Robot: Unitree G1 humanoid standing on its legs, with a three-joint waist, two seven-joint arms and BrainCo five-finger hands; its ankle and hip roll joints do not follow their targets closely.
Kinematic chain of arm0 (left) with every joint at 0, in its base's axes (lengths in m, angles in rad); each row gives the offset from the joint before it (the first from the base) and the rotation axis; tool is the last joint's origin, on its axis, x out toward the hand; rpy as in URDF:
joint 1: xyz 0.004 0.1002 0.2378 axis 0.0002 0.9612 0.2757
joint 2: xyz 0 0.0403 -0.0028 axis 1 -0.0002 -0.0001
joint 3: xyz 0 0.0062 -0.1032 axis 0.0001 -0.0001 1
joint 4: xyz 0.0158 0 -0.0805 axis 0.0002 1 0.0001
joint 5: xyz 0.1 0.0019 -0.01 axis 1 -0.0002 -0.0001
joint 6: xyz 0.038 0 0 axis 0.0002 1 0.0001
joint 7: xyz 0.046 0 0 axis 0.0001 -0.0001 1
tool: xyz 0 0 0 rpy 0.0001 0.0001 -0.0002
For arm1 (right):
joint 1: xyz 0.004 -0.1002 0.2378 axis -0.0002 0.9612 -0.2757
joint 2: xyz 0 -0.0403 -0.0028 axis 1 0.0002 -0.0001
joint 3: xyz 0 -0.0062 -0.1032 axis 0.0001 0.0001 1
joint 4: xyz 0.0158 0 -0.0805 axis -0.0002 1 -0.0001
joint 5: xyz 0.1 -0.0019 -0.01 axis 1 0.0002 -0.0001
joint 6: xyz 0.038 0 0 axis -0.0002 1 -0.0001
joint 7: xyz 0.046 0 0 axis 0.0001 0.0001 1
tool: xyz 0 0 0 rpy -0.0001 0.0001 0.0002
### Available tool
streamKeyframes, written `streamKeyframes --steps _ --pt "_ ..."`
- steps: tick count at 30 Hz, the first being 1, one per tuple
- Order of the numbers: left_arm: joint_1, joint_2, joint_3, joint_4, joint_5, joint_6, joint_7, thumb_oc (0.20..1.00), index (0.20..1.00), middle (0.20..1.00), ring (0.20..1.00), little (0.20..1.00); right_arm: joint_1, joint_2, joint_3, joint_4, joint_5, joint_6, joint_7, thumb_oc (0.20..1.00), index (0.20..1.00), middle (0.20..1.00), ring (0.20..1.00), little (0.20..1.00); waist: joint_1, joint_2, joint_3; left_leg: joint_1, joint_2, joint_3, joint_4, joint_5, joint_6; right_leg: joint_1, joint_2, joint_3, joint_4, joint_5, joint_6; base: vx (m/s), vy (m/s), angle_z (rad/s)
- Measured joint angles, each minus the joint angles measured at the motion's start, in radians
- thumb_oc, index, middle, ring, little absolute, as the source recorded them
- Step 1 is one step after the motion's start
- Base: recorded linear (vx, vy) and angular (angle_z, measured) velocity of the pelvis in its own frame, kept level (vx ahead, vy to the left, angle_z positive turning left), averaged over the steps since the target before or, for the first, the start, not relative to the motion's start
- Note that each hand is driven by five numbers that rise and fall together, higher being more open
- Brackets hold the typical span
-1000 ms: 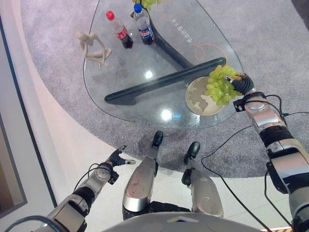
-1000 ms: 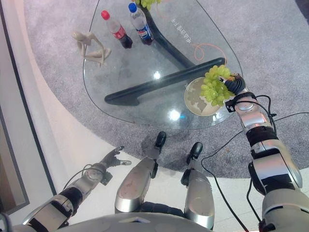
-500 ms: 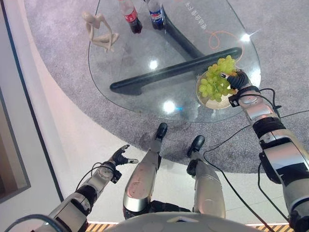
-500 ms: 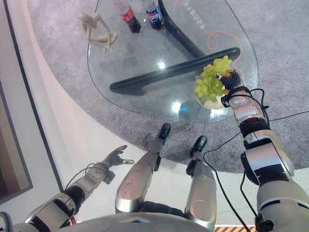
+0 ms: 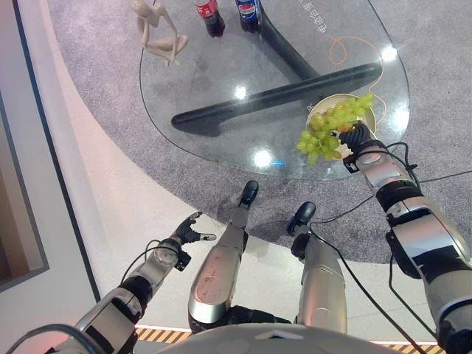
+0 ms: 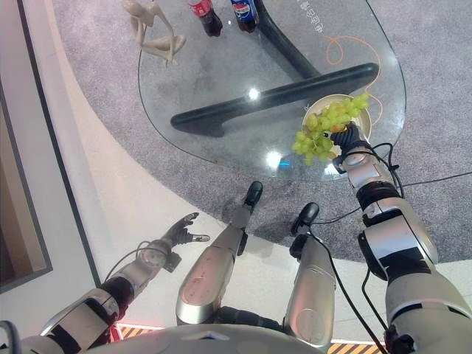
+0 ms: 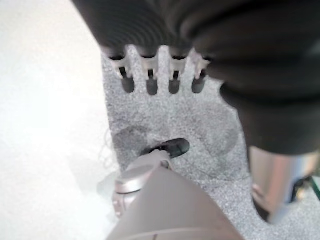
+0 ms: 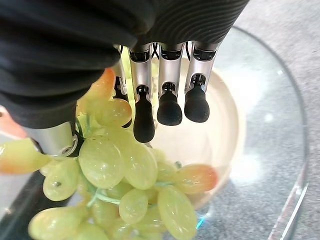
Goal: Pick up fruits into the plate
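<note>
A bunch of green grapes (image 5: 326,131) hangs over the near rim of a cream plate (image 5: 330,108) at the right edge of the glass table (image 5: 221,81). My right hand (image 5: 359,138) is just right of the bunch and is shut on it. In the right wrist view the grapes (image 8: 125,165) are pinched between thumb and fingers (image 8: 144,117), with the plate (image 8: 227,130) below. My left hand (image 5: 188,231) hangs low at my left side over the pale floor, its fingers (image 7: 150,82) relaxed and holding nothing.
Two drink bottles (image 5: 210,9) (image 5: 248,9) and a beige figurine (image 5: 158,29) stand at the table's far side. A dark beam of the table's base (image 5: 280,96) shows under the glass. Grey carpet (image 5: 96,96) surrounds the table.
The camera has shifted, so the table sits higher in view. My right hand has carried the grapes from over the plate's middle towards its near rim. The left hand has barely moved.
</note>
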Motion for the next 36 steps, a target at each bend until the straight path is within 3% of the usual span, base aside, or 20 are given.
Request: streamKeyframes --steps 1,2,22,33,36 --pt "0.0 0.0 0.0 -0.002 0.0 0.0 0.001 1.0 1.0 1.0 1.0 1.0 -0.007 0.0 0.0 0.007 0.0 0.004 -0.001 0.956 0.956 0.956 0.956 0.956 -0.001 0.0 0.0 -0.005 -0.001 0.0 0.001 0.0 0.0 -0.007 -0.001 0.0 0.006 -0.002 -0.001 0.0 0.0 0.0" --pt "-0.001 -0.002 0.0 -0.01 0.0 0.0 0.002 1.0 1.0 1.0 1.0 1.0 -0.016 0.0 0.0 0.012 0.0 0.012 -0.003 1.0 1.0 1.0 1.0 1.0 -0.002 0.0 0.0 -0.019 0.001 0.0 0.001 0.001 0.002 -0.024 -0.001 -0.001 0.012 -0.002 -0.001 0.0 0.0 0.0" --pt "-0.004 -0.009 -0.02 -0.019 0.0 0.001 0.002 1.0 1.0 1.0 1.0 1.0 -0.015 -0.001 -0.003 0.004 0.01 0.002 -0.082 1.0 1.0 1.0 1.0 1.0 -0.019 0.0 0.0 0.002 -0.003 0.008 0.014 0.004 0.003 -0.011 -0.007 0.01 0.038 -0.004 -0.01 0.0 -0.001 0.0" --pt "0.002 -0.014 -0.002 0.007 -0.001 -0.003 -0.007 1.0 1.0 1.0 1.0 1.0 0.246 -0.004 -0.084 -0.158 0.12 -0.08 -0.142 1.0 1.0 1.0 1.0 1.0 -0.072 -0.007 -0.003 0.161 0.021 0.037 -0.004 -0.038 0.038 0.168 0.02 0.021 -0.036 -0.004 -0.004 0.05 -0.031 -0.04" --pt "0.035 -0.016 0.063 0.028 -0.029 -0.001 -0.032 1.0 1.0 1.0 1.0 1.0 0.378 0.017 -0.107 -0.217 0.143 -0.121 -0.143 1.0 1.0 1.0 1.0 1.0 -0.094 -0.035 -0.02 0.211 0.03 0.059 -0.006 -0.053 0.048 0.226 0.034 0.031 -0.076 0.002 -0.003 0.12 -0.044 -0.14"
